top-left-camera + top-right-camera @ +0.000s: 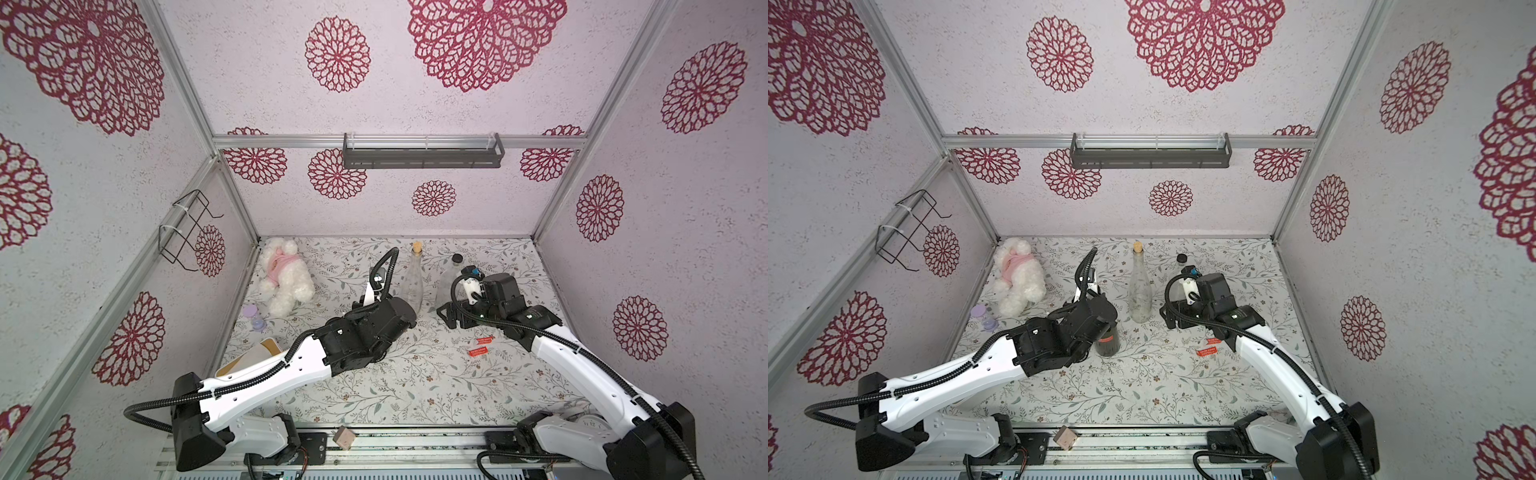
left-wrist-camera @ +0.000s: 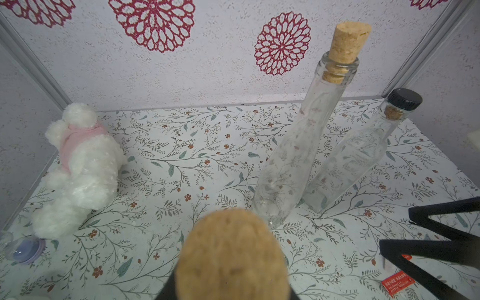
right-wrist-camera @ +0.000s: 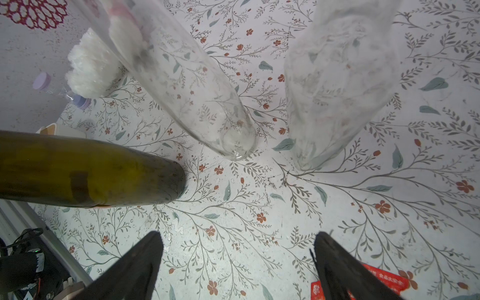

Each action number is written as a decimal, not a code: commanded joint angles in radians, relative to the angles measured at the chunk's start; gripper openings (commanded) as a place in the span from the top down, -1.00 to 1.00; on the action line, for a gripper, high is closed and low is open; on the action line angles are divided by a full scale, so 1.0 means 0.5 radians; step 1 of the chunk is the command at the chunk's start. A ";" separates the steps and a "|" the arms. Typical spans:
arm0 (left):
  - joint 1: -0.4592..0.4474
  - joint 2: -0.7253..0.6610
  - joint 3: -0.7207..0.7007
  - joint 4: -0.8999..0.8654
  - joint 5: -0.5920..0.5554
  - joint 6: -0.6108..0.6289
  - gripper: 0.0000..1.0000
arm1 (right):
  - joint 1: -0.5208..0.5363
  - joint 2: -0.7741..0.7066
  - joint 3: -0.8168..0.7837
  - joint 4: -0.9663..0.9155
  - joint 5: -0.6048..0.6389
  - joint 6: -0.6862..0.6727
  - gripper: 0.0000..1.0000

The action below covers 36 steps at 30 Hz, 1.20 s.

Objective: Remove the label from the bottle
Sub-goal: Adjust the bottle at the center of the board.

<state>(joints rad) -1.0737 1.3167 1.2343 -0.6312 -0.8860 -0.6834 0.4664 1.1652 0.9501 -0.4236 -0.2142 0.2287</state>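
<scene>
Right wrist view: dark bottle (image 3: 91, 168), long axis vertical, near the bench's (image 3: 233, 202) middle, neck pinched by the closed left gripper (image 1: 1100, 322); its label (image 1: 1105, 339) lies toward the bench's left edge from the wide-spread right gripper (image 3: 237, 235).

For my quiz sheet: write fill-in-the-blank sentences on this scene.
The tallest clear bottle is closed by a ___.
The toy wears a ___ top.
Two ___ labels lie on the table.
The right fingers stand ___.
Missing: cork; pink; red; open.
</scene>
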 commanded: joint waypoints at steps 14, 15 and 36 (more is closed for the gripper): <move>0.117 -0.254 -0.072 0.200 0.289 0.100 -0.71 | 0.006 -0.067 0.074 -0.072 -0.030 -0.029 -0.89; 0.168 -0.314 -0.098 0.205 0.439 0.169 -0.76 | 0.008 -0.071 0.076 -0.082 -0.032 -0.028 -0.89; 1.010 -0.622 -0.301 0.234 2.407 1.100 -0.92 | 0.003 -0.164 0.043 -0.162 0.058 0.118 -0.89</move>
<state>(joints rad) -0.6064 0.9913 1.0927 -0.5632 0.2050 -0.1864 0.4664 1.0973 0.9501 -0.4992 -0.2039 0.2600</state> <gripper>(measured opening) 0.961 0.948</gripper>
